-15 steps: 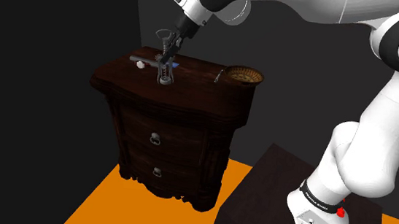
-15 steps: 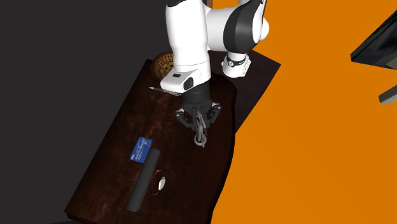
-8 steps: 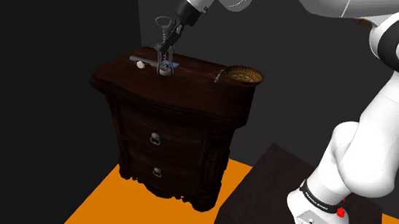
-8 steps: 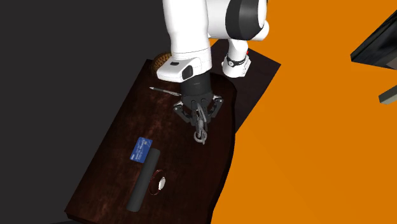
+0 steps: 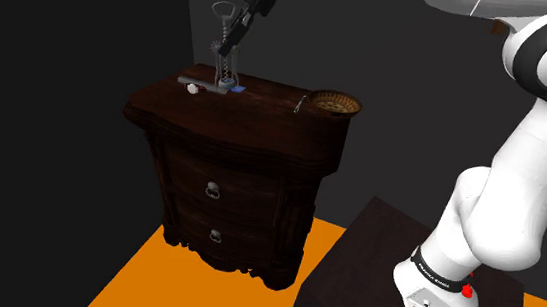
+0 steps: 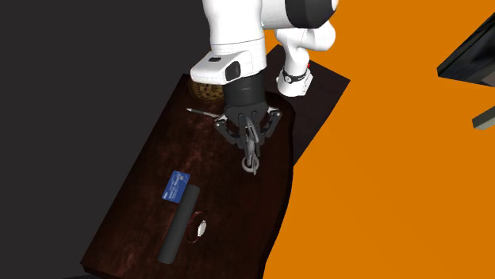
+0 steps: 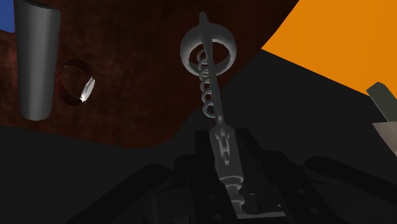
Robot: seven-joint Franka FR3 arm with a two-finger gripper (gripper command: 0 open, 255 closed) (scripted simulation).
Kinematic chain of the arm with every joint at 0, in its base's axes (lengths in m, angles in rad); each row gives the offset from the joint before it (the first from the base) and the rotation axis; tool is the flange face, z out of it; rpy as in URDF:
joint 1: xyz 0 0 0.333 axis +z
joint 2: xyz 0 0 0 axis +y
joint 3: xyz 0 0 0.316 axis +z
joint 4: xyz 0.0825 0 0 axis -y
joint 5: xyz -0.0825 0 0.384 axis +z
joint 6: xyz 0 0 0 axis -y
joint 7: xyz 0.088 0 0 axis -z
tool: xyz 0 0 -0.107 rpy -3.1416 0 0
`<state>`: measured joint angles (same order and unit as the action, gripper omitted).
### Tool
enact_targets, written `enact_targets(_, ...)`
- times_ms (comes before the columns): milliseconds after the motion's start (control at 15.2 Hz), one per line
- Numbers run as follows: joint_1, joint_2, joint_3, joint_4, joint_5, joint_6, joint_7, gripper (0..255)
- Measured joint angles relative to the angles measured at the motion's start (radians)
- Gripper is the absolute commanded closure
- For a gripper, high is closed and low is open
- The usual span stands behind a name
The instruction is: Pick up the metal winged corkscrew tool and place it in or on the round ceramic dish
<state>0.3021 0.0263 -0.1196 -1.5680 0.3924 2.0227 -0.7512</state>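
We judge the pick-up done: the gripper [image 5: 235, 34] is clamped on the upper part of the metal winged corkscrew [image 5: 226, 61], which hangs shaft-down and appears clear of the dark wooden dresser [image 5: 264, 115] top, toward the shoulder view's left end. What is left is the carry to the round brown dish [image 5: 336, 111] at the other end — well apart from the corkscrew — then lowering and release.

Rounded white arm [image 5: 520, 187] with black bands [image 6: 305, 9] at the joints, a red button [image 5: 467, 290] on its white base [image 5: 436, 299], an all-black gripper [image 6: 251, 133]
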Motion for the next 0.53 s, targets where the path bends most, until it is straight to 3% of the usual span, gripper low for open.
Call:
enact_targets(396, -0.004, 0.024, -0.004, 0.102, -0.007, -0.075, 0.025, 255)
enact_targets(528, -0.015, -0.014, -0.014, 0.067, -0.003, -0.086, 0.005, 255)
